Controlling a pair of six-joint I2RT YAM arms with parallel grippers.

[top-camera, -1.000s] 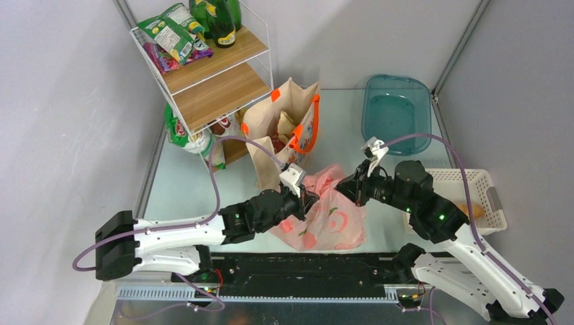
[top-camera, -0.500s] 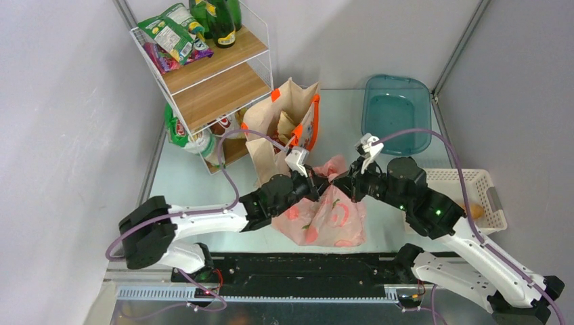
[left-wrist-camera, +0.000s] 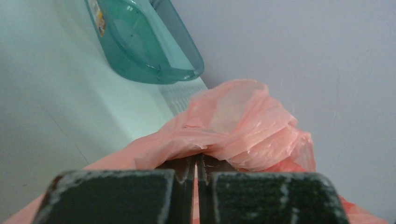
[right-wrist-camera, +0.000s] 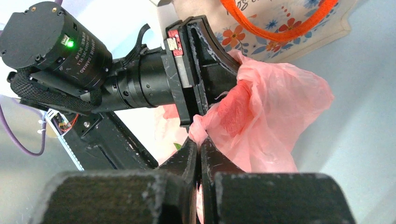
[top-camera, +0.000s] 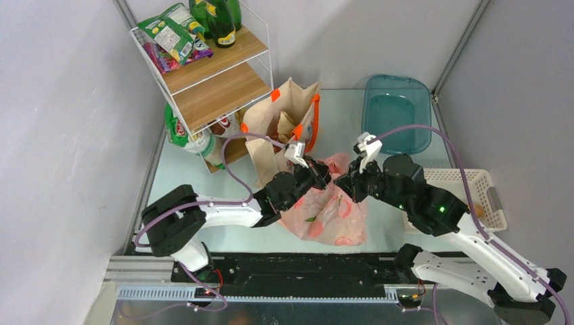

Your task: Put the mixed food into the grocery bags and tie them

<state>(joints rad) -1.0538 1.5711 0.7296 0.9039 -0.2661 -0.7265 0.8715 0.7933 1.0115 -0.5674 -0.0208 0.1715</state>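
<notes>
Contact on both sides, folks. Left end effector [left-wrist-camera: 196, 161] is pressed shut, jaws nearly meeting, with a crumpled fold of the thin translucent pink plastic bag [top-camera: 328, 215] nipped between them. Right end effector [right-wrist-camera: 200, 145] is clamped just as tightly on another twist of the same film. The two sit almost nose to nose over the bag's gathered mouth, and the right wrist view shows the left one just beyond its own tips. That reads to me as the tying step: each arm has one ear of the top, and the ears need crossing and pulling through. No knot is visible yet.

Moving outward, the pink bag sits slumped and bulging on the pale counter [top-camera: 183, 183], near the arm bases and between the two arms. It looks filled, though I can't make out what's inside through the film. Just behind it stands the larger beige floral tote with orange handles [top-camera: 284, 125]. Its mouth is gaping, something tan shows inside, and the handles hang loose and untied.

Off to the right, the white lattice basket [top-camera: 474, 186] lies partly hidden by the right arm. A golden-brown lump [top-camera: 479, 210] peeks out at its near edge, possibly a bread roll not yet packed. The teal plastic tray [top-camera: 396, 108] sits at the back.

My read: the first knot is under way, and the tote and that last piece are left to do.
</notes>
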